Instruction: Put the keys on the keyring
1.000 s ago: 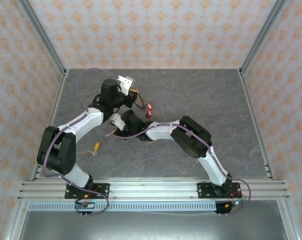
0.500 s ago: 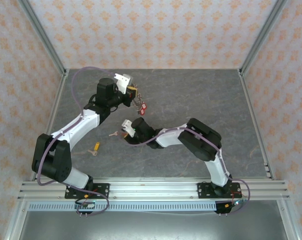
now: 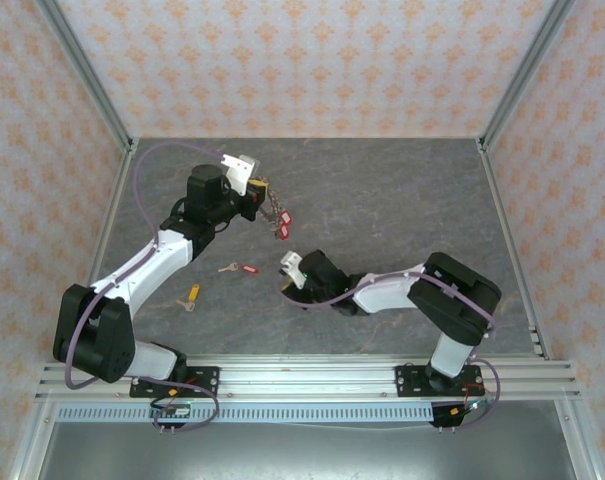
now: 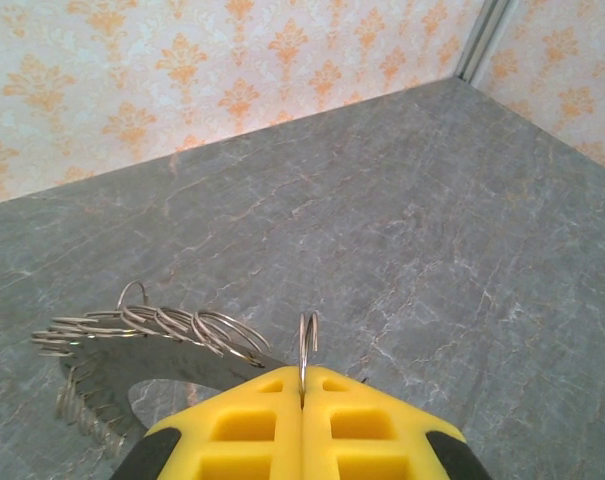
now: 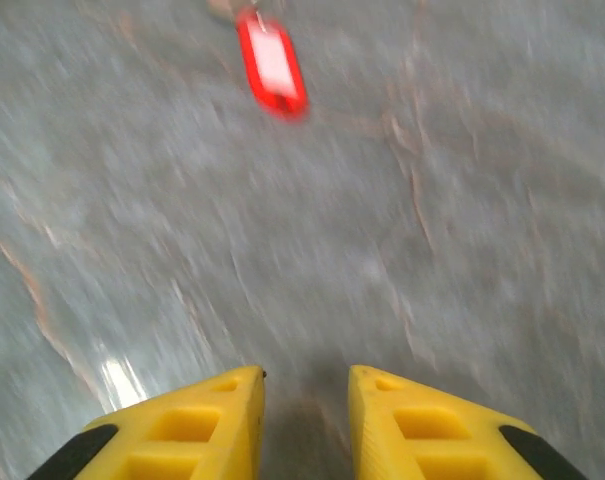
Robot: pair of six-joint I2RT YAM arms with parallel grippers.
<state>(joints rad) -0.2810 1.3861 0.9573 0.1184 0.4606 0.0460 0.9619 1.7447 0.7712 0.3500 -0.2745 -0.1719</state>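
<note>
My left gripper (image 3: pixel 261 191) is held above the table's back left and is shut, its yellow fingers (image 4: pixel 252 420) pinching a small wire loop (image 4: pixel 308 338). Beside that loop hangs the keyring (image 4: pixel 100 372), a flat grey toothed ring carrying several more wire loops. In the top view, red keys (image 3: pixel 280 219) dangle from this bunch. One red-headed key (image 3: pixel 245 268) lies flat on the table; the right wrist view shows it as a blurred red tag (image 5: pixel 271 62). My right gripper (image 3: pixel 285 278) is low, just right of that key and pointing at it. It stands open with nothing between its fingers (image 5: pixel 217 420).
A yellow-headed key (image 3: pixel 192 293) lies nearer the left front of the grey marbled table (image 3: pixel 402 200). Metal frame posts (image 3: pixel 110 215) and patterned walls bound the table on three sides. Bare table stretches right of both arms.
My right arm has drawn back to the right and toward the front, away from the left gripper, uncovering the red key on the table. The left gripper has drifted slightly left with the keyring.
</note>
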